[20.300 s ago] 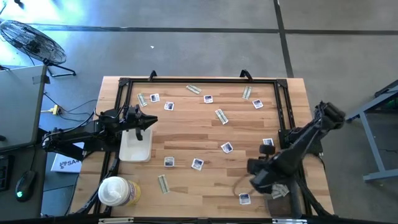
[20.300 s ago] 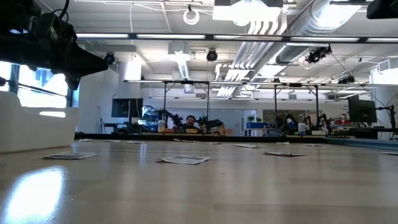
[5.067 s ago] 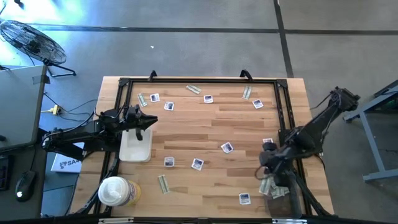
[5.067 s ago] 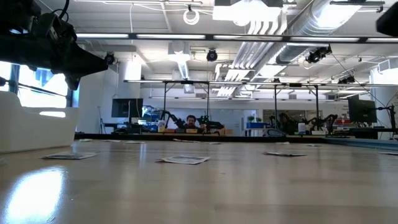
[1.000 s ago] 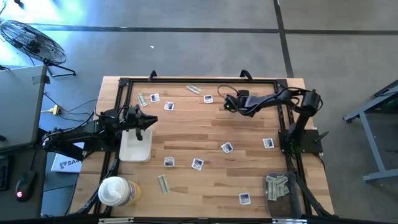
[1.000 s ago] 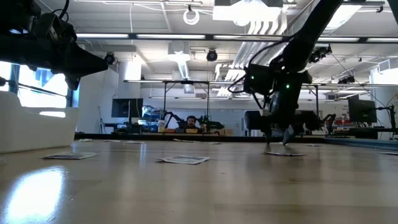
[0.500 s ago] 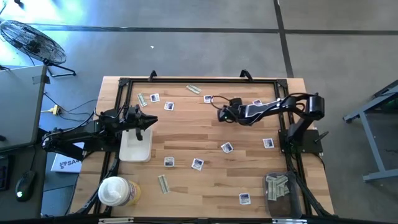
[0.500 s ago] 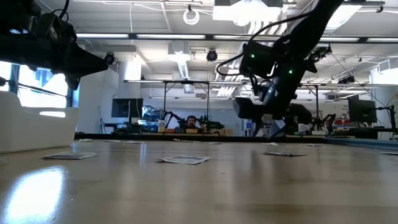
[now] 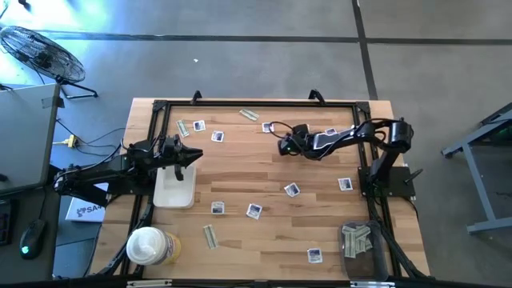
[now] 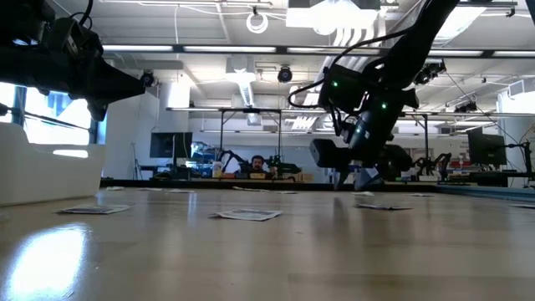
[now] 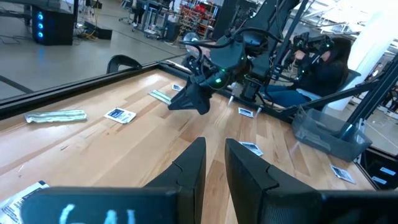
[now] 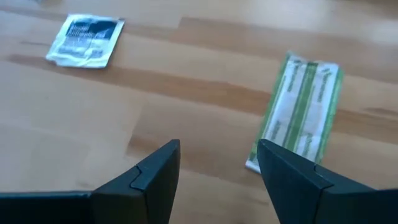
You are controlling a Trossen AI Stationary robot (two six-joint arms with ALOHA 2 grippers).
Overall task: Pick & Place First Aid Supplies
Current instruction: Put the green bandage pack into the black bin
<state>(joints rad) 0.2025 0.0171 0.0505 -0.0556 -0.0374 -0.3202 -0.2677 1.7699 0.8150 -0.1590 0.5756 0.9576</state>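
— Shifted slightly toward frame left since half a second ago: right gripper (image 9: 282, 147), fingers spread, holding nothing, upper centre of the high view.
— Seen at the wrist: green strip (image 12: 302, 111) just beside one finger, square packet (image 12: 86, 40) farther off.
— Left gripper (image 9: 194, 154)?
— Over white tray (image 9: 174, 190), fingers narrowly apart, gripping nothing.

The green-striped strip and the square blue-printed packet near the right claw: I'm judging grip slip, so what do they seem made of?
The narrow pale strip with green stripes looks like matte paper wrapping: flat, dull, with no glare. The square white packet with dark blue print seems a thin paper or foil-lined sachet, with crimped, slightly wrinkled edges; which one I cannot tell.
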